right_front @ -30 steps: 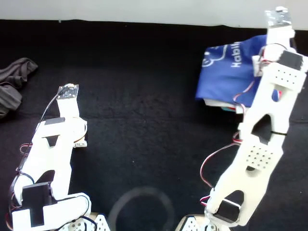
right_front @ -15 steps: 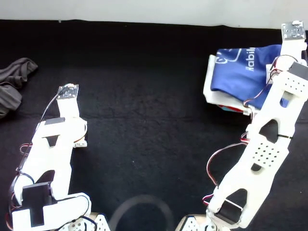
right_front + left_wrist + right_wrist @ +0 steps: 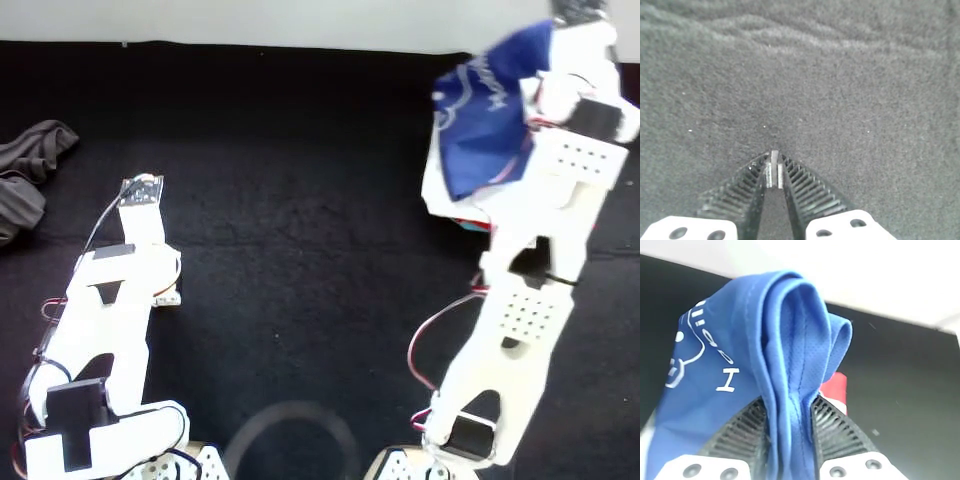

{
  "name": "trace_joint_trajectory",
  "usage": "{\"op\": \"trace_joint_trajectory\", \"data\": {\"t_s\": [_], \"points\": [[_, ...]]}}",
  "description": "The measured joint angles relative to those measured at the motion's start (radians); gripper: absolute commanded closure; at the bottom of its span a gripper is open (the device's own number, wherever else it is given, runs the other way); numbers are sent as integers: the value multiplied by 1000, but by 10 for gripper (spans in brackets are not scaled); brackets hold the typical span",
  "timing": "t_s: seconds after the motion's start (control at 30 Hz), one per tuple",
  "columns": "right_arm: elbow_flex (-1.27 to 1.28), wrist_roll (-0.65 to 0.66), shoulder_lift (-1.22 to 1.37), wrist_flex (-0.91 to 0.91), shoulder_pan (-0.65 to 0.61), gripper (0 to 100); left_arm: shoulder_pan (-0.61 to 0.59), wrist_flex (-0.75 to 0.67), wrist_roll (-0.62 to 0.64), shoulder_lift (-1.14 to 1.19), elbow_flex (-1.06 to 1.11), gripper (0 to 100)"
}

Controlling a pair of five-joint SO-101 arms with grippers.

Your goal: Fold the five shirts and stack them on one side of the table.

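A blue shirt (image 3: 488, 110) with white print hangs lifted at the table's far right, above a stack of folded shirts (image 3: 442, 198) showing white and red edges. My right gripper (image 3: 789, 432) is shut on a bunched fold of the blue shirt (image 3: 790, 365). A dark grey shirt (image 3: 28, 175) lies crumpled at the far left edge. My left gripper (image 3: 773, 167) is shut with nothing in it, low over the black cloth of the table (image 3: 850, 90), at the left of the high view (image 3: 141, 190).
The black tabletop (image 3: 300, 200) spreads between the two arms. A pale wall runs along the far edge (image 3: 300, 20). A faint ring mark (image 3: 290, 430) shows near the front edge between the arm bases.
The right arm has raised the blue shirt off the stack and swung it back, so it now hangs bunched instead of lying flat. The left arm has not moved.
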Motion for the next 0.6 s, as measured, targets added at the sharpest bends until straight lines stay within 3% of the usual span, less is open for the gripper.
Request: {"op": "trace_joint_trajectory", "data": {"t_s": [0.3,0.6], "points": [[-2,0,-101,104,-161,993,0,0,0,0,0,991],[40,-64,-100,172,-100,993,0,0,0,0,0,991]]}}
